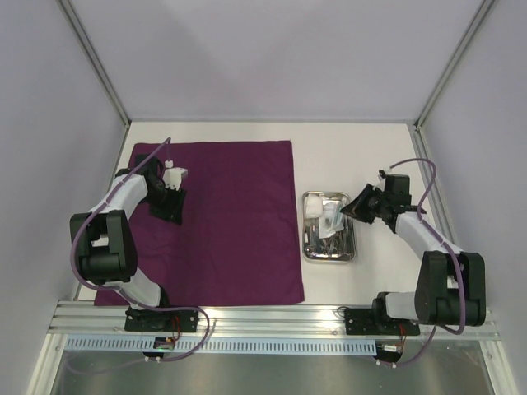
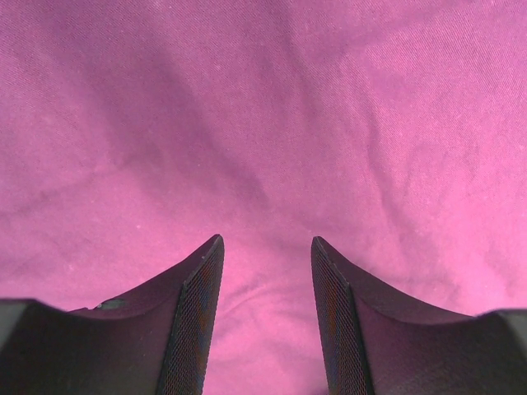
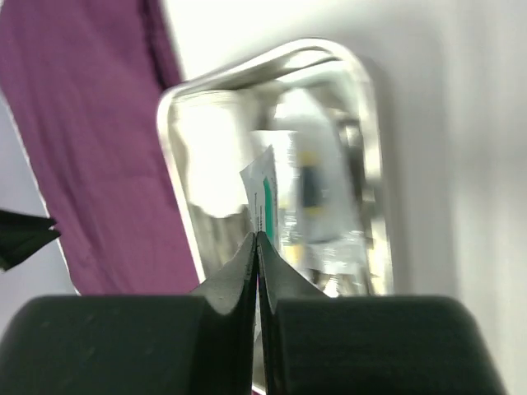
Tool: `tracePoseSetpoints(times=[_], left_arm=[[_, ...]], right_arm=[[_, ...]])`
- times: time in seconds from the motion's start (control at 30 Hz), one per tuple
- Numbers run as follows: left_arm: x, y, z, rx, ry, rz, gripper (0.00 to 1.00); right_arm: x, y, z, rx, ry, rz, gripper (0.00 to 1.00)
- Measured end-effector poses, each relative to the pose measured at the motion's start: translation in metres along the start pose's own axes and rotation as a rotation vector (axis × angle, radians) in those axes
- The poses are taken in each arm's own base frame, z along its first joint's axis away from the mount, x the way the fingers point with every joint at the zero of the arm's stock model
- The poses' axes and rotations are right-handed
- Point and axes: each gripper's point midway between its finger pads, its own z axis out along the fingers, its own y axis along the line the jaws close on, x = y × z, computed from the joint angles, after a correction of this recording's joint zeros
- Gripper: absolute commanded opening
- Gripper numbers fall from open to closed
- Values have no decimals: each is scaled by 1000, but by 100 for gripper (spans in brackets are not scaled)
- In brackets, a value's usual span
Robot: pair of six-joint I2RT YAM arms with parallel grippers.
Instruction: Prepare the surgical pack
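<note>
A white surface (image 1: 362, 156) is seen under both arms. A large deep-purple cloth (image 1: 239, 222) is spread flat on it, directly beneath the left pincer (image 2: 267, 240). That pincer's two dark fingers are held apart with nothing between them; only wrinkled purple fabric is seen in the gap and beyond the tips. Whether the tips touch the cloth cannot be told. A small rectangular shiny steel tray (image 1: 306, 247) is set on the bare surface just beside the cloth's edge, below and ahead of the right pincer (image 3: 258, 239). The right pincer's fingers are pressed together on the edge of a small clear packet with a green stripe (image 3: 268, 185), which is held over the tray. Thin metal instruments (image 1: 327, 243) are lying in the tray, below the held packet; they are too blurred to be told apart.
</note>
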Motion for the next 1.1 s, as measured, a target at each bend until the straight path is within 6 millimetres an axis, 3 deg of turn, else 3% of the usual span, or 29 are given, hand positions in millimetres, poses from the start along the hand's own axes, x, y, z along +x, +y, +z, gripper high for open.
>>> tracePoseSetpoints(times=[0.1,0.23,0.33,0.6,0.63,0.73,0.93,1.1], left_arm=[[0,0,0,1,1,2,56],[1,0,0,2,5,2,56],[1,-1,0,3,6,3,56],[4,-3,-1,12,14,1,56],[4,-3,-1,15,14,1,56],[4,-4,-1,19,14,0,56],[5,-5,-1,24,16,-1,56],[5,-6,-1,27,16,0,57]], right_arm=[[-1,-31,1,53,17,62,0],[9,-40,13,47,83,85,0],[12,-40,14,41,95,84,1],[-6,-40,11,88,85,-15,21],[-9,-41,10,100,82,-28,30],[-24,-39,4,147,64,-79,41],[-47,-37,-9,253,29,-176,45],[-33,-26,-24,437,28,-323,45]])
